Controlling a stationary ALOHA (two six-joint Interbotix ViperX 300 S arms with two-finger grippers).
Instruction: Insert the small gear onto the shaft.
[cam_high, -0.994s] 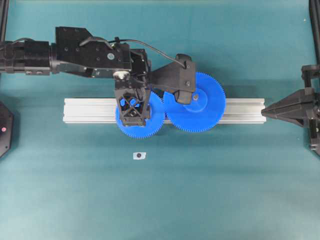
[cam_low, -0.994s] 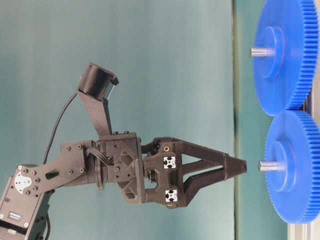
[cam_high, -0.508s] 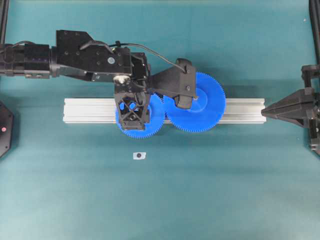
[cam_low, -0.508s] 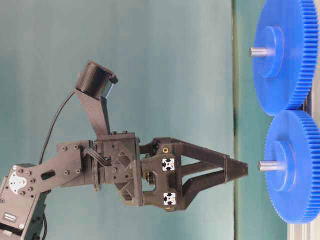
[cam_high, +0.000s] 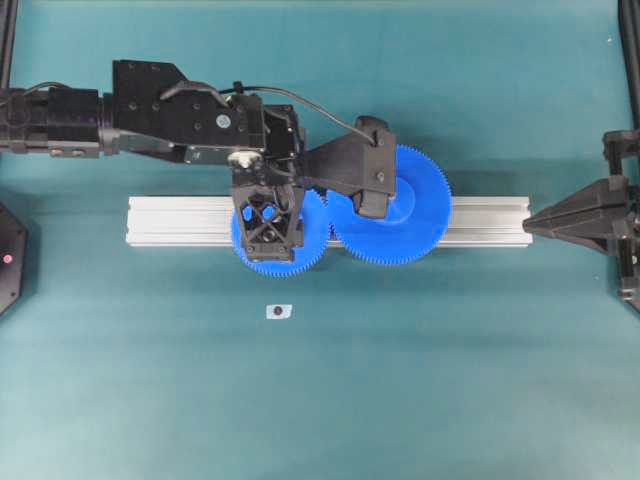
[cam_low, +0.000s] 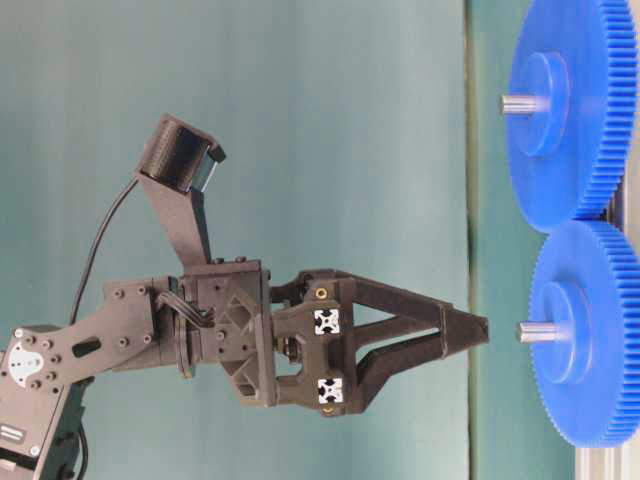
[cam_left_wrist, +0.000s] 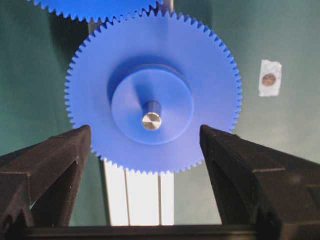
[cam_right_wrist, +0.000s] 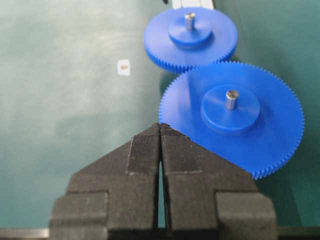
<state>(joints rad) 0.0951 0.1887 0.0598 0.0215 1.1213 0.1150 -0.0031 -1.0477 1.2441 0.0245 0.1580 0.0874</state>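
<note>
Item: small blue plastic toothed gear (cam_left_wrist: 152, 92) with raised round hub, already seated on its short silvery metal shaft (cam_left_wrist: 151, 118), whose tip stands proud of the hub centre; gear rests over the long grooved aluminium rail (cam_high: 480, 221) on the teal table (cam_high: 320, 400). Adjacent: larger blue toothed gear (cam_right_wrist: 232, 117) on its own grey pin, teeth meshing with the small gear's at their shared edge. Left gripper (cam_low: 478, 332): black jaws released and spread wide, one on either side of the small gear in the wrist view, grasping nothing; from table level the tips hang just above the shaft tip, apart from it. Right gripper (cam_right_wrist: 160, 135): jaws clenched together, empty, parked at the right end of the rail, well apart from both gears. Sundry: small white tag with a dark dot (cam_high: 279, 311) lying on the table below the rail. Status, by judgement: insertion appears complete or nearly so; whether the hub is pressed fully home cannot be told. Handling note: if a final seating press is intended, keep the jaws wide and centred on the shaft, descend straight, and avoid sideways load that could tilt the gear or disturb the mesh; otherwise lift straight up clear of the teeth.
</note>
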